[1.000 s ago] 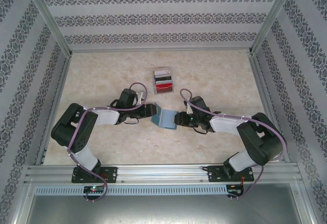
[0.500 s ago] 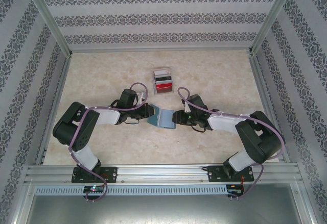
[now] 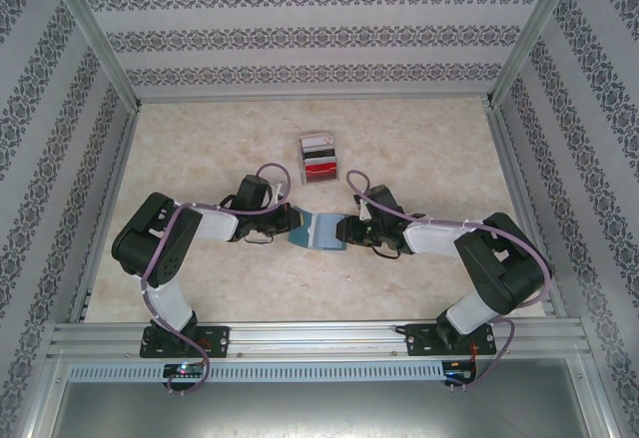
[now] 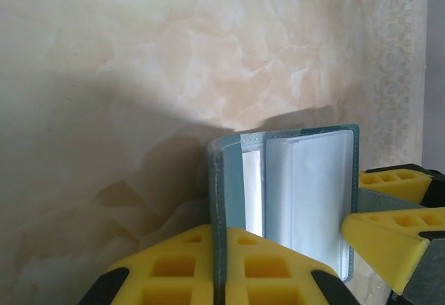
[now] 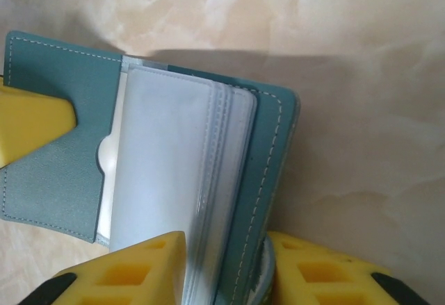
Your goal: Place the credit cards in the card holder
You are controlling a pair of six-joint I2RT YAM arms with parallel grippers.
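Teal card holder, top view: the card holder (image 3: pixel 321 230) sits mid-table, opened out, spanned between the two grippers, over pale marbled table (image 3: pixel 200 149).
Left gripper, top view: left gripper (image 3: pixel 298 226) meets the card holder's left edge.
Right gripper, top view: right gripper (image 3: pixel 345 231) meets the card holder's right edge.
Credit cards, top view: the credit cards (image 3: pixel 320 169) stand in the clear stand (image 3: pixel 319 157) just beyond the card holder, apart from it. The red one is nearest the holder and a pale one farthest.

Left wrist, grip: yellow fingers (image 4: pixel 174 270) are pressed together on the card holder's teal cover, which stands edge-on between them.
Left wrist, card holder: the card holder (image 4: pixel 306 180) is open, its pale inner leaves fanned to the right of the pinched cover. No card can be made out in the leaves.
Left wrist, other arm: the right gripper's yellow fingers (image 4: pixel 382 239) are at the holder's far side, one either side of its edge.

Right wrist, grip: yellow fingers (image 5: pixel 132 274) sit either side of the holder's cover and stacked leaves, part open.
Right wrist, card holder: the card holder (image 5: pixel 62 173) is spread open, white stitching along the teal rim, blue-grey leaves in the middle.
Right wrist, other arm: one yellow finger of the left gripper lies on the holder's opposite cover.
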